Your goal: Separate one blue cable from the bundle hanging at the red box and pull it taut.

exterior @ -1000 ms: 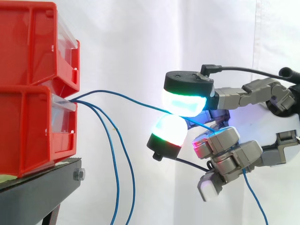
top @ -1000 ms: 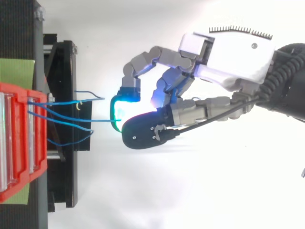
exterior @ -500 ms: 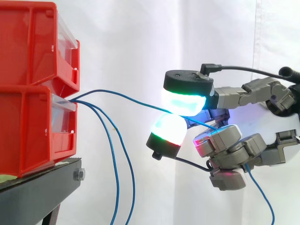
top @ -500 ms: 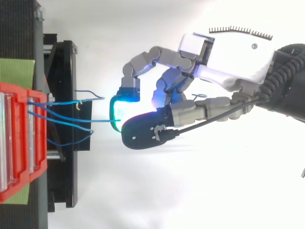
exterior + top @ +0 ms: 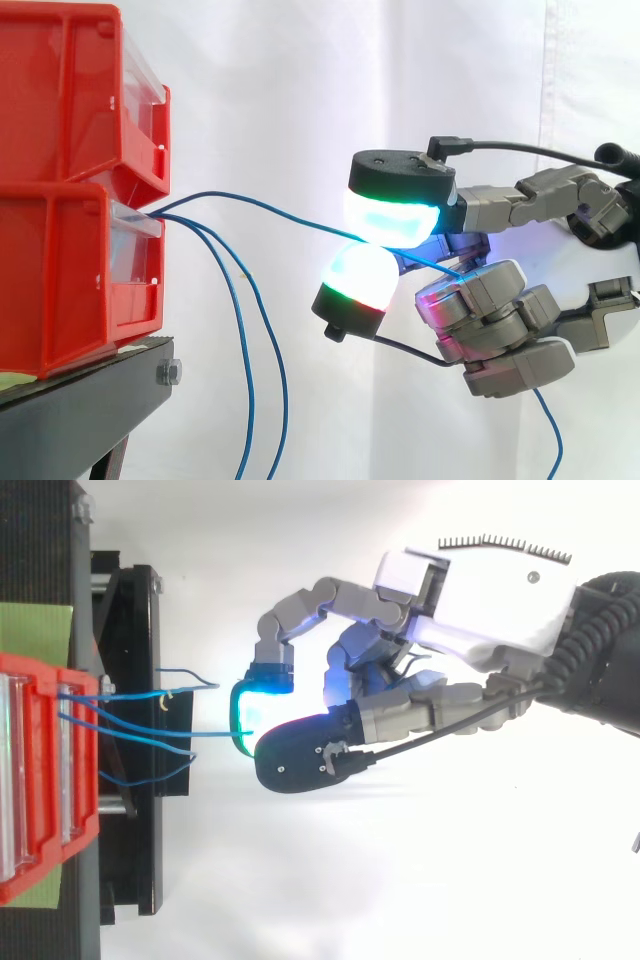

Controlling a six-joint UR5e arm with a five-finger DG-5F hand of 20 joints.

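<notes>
The blue cable [image 5: 270,204] leaves the front of the lower red box [image 5: 60,280], rises in a shallow arc and slopes down to the right. There it is pinched between two glowing fingertips [image 5: 392,218] of the hand [image 5: 480,590]. Past the pinch it runs on behind the other fingers and comes out beneath them, hanging down at the lower right of the side view. From above, the same cable crosses almost straight from the box to the pinch.

The hand reaches in from the right with its palm well back from the box. One pad, glowing white-cyan under a green edge, sits on top of the cable. A second pad, white with green and red at its base, meets it from below. The remaining fingers are curled tightly into the palm below the pinch, stacked one over another.

Two more blue cables [image 5: 284,390] come from the same box front and droop steeply downwards, well apart from the held one. A second red box [image 5: 60,90] is stacked above the lower one, both on the black stand [image 5: 80,410] before the white curtain [image 5: 300,80].
</notes>
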